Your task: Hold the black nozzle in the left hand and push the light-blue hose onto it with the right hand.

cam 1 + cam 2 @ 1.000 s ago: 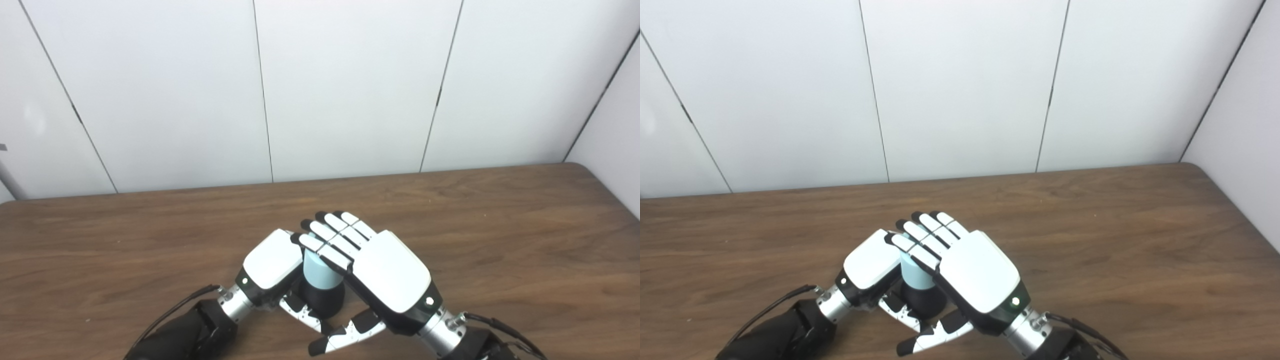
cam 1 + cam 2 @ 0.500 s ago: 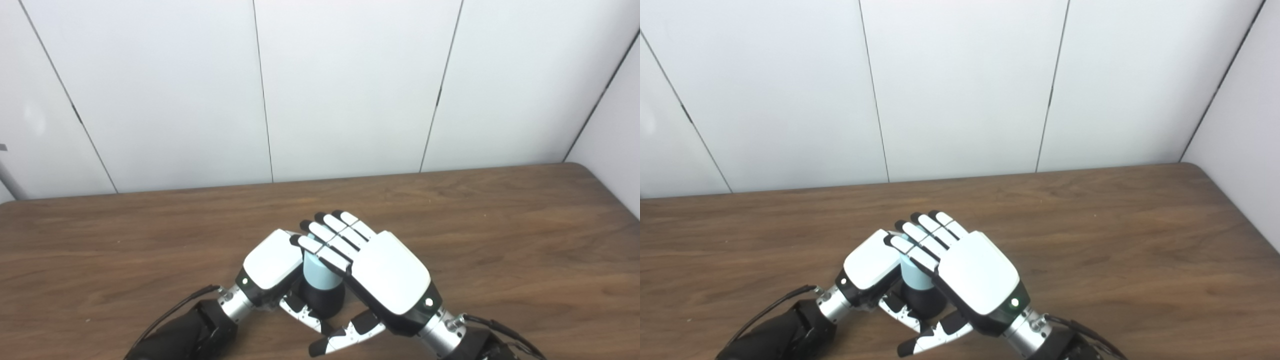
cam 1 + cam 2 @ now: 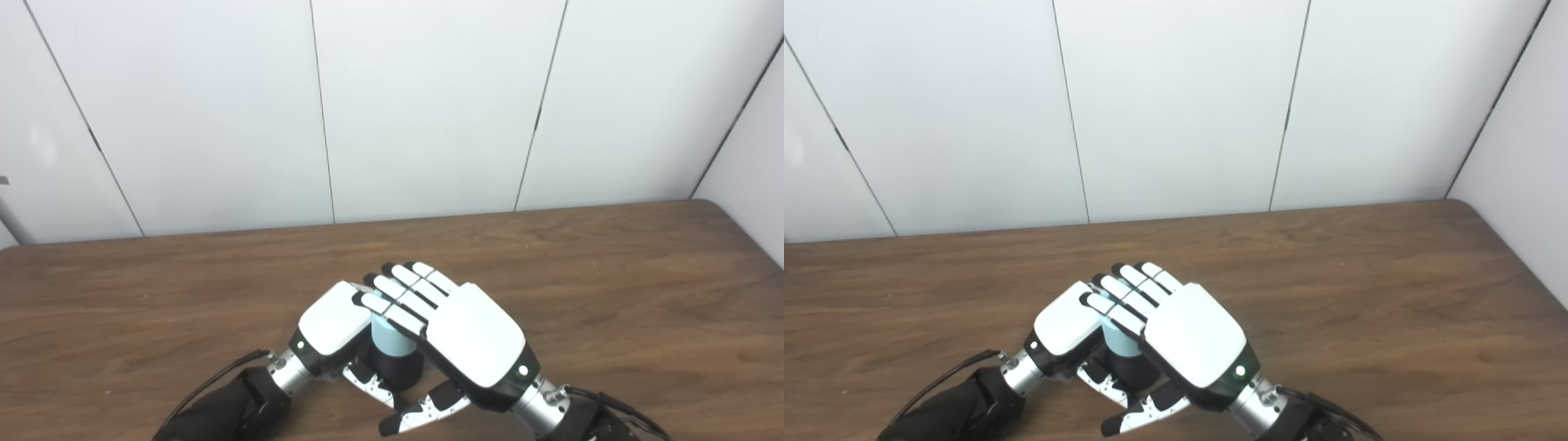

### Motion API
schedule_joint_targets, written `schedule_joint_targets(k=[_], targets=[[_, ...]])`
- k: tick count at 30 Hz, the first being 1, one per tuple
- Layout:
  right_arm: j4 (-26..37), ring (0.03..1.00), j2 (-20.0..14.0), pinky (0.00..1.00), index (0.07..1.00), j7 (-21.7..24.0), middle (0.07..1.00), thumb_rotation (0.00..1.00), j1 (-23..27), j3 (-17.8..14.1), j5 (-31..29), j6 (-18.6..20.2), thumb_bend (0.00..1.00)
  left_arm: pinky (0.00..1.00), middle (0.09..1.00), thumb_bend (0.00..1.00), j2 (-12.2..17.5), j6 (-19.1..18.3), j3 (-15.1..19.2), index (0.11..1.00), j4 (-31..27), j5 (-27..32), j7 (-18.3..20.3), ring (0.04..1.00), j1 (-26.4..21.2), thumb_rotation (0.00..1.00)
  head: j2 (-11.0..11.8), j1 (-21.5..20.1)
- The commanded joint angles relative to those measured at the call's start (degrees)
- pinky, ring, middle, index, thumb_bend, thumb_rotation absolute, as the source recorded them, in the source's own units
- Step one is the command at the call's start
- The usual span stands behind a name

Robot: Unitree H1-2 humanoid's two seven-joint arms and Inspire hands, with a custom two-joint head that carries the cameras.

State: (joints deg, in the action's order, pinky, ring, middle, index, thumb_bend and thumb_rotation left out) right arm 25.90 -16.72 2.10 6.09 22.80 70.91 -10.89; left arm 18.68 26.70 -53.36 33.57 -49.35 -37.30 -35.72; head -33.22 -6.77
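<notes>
Left eye view shows both of my hands meeting low on the wooden table point(image 3: 612, 288), near six o'clock in the picture, with the white wall panels point(image 3: 429, 104) behind at twelve. My left hand point(image 3: 331, 318) comes in from seven o'clock and is curled around the black nozzle point(image 3: 401, 370), whose dark rounded body shows between my two hands, just below the hose; my left thumb crosses in front of it at about six o'clock. The light-blue hose point(image 3: 392, 335) stands nearly upright on top of the nozzle, touching it, and only a short pale band of it is visible. My right hand point(image 3: 471, 340) comes in from five o'clock and lies over the hose, its fingers point(image 3: 398, 297) stretched flat toward eleven o'clock across the hose's upper end and against the back of my left hand, while my right thumb reaches under toward seven o'clock. So my right hand is wrapped on the hose and my left is closed on the nozzle. How far the hose sits over the nozzle is hidden by my fingers.
</notes>
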Motion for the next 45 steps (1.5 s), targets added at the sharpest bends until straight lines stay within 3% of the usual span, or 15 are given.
schedule_joint_targets(k=[1, 15, 18, 28, 45], targets=[[-3.0, 0.889, -3.0, 0.85, 0.824, 9.5, 0.882, 0.78, -2.7, 3.4, 2.1, -1.7, 0.73, 0.32, 0.463, 0.51, -4.7, 0.2, -5.0, 0.527, 3.7, 1.2, 0.4, 0.4, 12.7, 0.0, 0.0, 0.0], [-3.4, 0.877, -2.9, 0.84, 0.819, 10.2, 0.872, 0.78, -2.7, 3.4, -0.4, -1.1, 0.75, 0.31, 0.46, 0.51, -4.8, 0.2, -5.3, 0.529, 4.3, 1.1, -0.3, 0.391, 12.5, 0.0, -0.1, 0.0], [-3.6, 0.881, -2.8, 0.83, 0.825, 10.0, 0.877, 0.8, -2.8, 3.5, -0.4, -1.2, 0.75, 0.27, 0.446, 0.51, -4.8, 0.2, -5.2, 0.537, 4.2, 1.1, -0.4, 0.355, 12.6, 0.0, -0.1, 0.0], [-4.3, 0.876, -3.0, 0.83, 0.832, 10.1, 0.878, 0.9, -2.9, 3.8, -0.2, -1.2, 0.68, 0.29, 0.457, 0.51, -4.8, 0.2, -5.1, 0.533, 4.0, 0.9, 0.5, 0.377, 12.6, 0.0, -0.1, 0.0], [-5.5, 0.879, -3.0, 0.84, 0.833, 9.7, 0.883, 0.92, -3.0, 3.8, -1.0, -1.0, 0.68, 0.3, 0.461, 0.51, -4.8, 0.2, -4.0, 0.529, 3.3, 0.7, 1.6, 0.385, 13.1, 0.0, -0.3, 0.2]])
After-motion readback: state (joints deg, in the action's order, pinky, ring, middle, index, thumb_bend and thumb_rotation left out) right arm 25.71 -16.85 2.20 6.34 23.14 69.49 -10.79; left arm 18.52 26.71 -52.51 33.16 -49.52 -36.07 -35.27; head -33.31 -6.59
